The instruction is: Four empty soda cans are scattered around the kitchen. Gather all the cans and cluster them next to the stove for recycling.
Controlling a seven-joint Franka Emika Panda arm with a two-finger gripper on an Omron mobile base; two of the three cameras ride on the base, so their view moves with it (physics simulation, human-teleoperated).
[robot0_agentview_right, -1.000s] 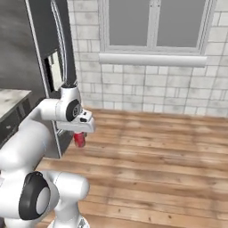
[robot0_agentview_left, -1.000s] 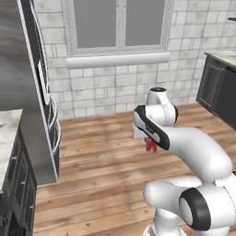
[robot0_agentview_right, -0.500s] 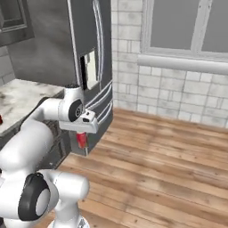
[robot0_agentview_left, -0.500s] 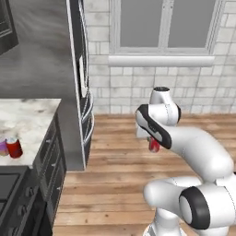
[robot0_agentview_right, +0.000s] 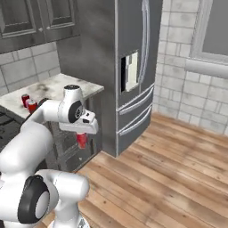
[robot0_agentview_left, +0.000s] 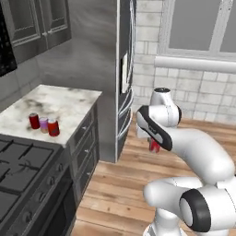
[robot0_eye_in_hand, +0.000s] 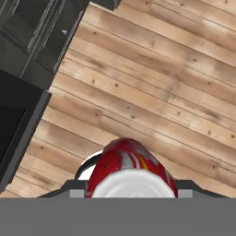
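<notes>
My gripper (robot0_agentview_left: pixel 154 142) is shut on a red soda can (robot0_agentview_left: pixel 155 147) and holds it over the wood floor in front of the fridge. The same held can (robot0_agentview_right: pixel 82 140) hangs below the hand in the right base view, and its silver top and red side (robot0_eye_in_hand: pixel 129 173) sit at the bottom of the hand view. On the marble counter beside the stove (robot0_agentview_left: pixel 27 184) stand three cans close together: a red one (robot0_agentview_left: pixel 34 120), a purple one (robot0_agentview_left: pixel 44 125) and another red one (robot0_agentview_left: pixel 53 127). That cluster (robot0_agentview_right: pixel 28 103) appears at the left of the right base view.
A tall steel fridge (robot0_agentview_left: pixel 117 83) stands just right of the counter (robot0_agentview_left: pixel 69 99), with dark drawers (robot0_agentview_left: pixel 85 147) under it. Dark upper cabinets (robot0_agentview_left: pixel 37 23) hang above. A window (robot0_agentview_left: pixel 198 27) is set in the tiled back wall. Open wood floor (robot0_agentview_right: pixel 169 169) spreads to the right.
The whole scene has shifted right as the base turned left: the fridge moved toward the middle, and the counter, the three cans and the stove came into view. The held can stays gripped.
</notes>
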